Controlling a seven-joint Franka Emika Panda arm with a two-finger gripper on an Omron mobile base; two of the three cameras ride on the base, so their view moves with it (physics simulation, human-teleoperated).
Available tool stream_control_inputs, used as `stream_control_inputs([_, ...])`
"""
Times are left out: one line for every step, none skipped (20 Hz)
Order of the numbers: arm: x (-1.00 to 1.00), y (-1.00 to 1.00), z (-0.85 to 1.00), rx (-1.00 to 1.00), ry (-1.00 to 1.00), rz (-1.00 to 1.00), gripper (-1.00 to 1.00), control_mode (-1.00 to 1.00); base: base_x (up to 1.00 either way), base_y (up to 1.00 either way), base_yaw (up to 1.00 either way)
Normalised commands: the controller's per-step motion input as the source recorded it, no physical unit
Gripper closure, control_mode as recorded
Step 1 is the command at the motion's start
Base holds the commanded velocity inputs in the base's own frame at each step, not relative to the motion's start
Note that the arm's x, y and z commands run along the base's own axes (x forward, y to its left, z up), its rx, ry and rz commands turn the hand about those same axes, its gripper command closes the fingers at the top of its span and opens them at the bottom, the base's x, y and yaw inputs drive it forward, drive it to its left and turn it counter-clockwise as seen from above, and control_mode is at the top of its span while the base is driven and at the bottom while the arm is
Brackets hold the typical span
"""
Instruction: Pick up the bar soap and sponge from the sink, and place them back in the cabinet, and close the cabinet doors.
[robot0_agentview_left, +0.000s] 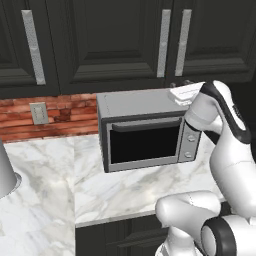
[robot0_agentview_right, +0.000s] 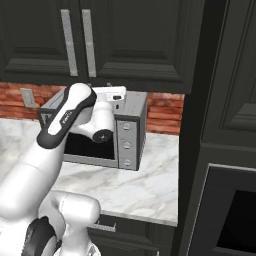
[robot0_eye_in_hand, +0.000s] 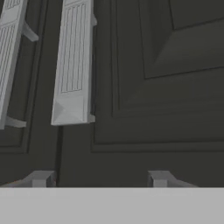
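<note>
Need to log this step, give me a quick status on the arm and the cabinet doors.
Pincer open, empty, up facing the cabinet doors. Doors shut, handles just ahead. Microwave below the hand; nothing blocking.

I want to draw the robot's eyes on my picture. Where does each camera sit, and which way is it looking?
Left base view: behind the arm on its left, facing the microwave and closed cabinet doors; the white arm rises at lower right.
Right base view: behind on its right, facing the same microwave and doors; the arm rises at lower left.
Hand view: on the hand, close to a door, facing its silver handles; two fingers show at the bottom.
Both base views share microwave, marble counter and brick wall.
</note>
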Motion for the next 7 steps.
stream_control_inputs([0.16, 0.0, 0.04, 0.0, 0.02, 0.0, -1.0, -1.0, 0.0, 0.0, 0.0])
stream_control_inputs([0.16, 0.0, 0.03, 0.0, 0.02, 0.0, -1.0, -1.0, 0.0, 0.0, 0.0])
stream_control_inputs([0.14, 0.0, 0.0, 0.0, 0.01, 0.0, -1.0, -1.0, 0.0, 0.0, 0.0])
stream_control_inputs([0.13, 0.0, 0.0, 0.0, 0.02, 0.0, -1.0, -1.0, 0.0, 0.0, 0.0])
stream_control_inputs([0.13, 0.0, 0.0, 0.0, 0.01, 0.0, -1.0, -1.0, 0.0, 0.0, 0.0])
stream_control_inputs([0.11, 0.0, 0.0, 0.0, 0.01, 0.0, -1.0, -1.0, 0.0, 0.0, 0.0])
stream_control_inputs([0.12, 0.0, 0.0, 0.0, 0.03, 0.0, -1.0, -1.0, 0.0, 0.0, 0.0])
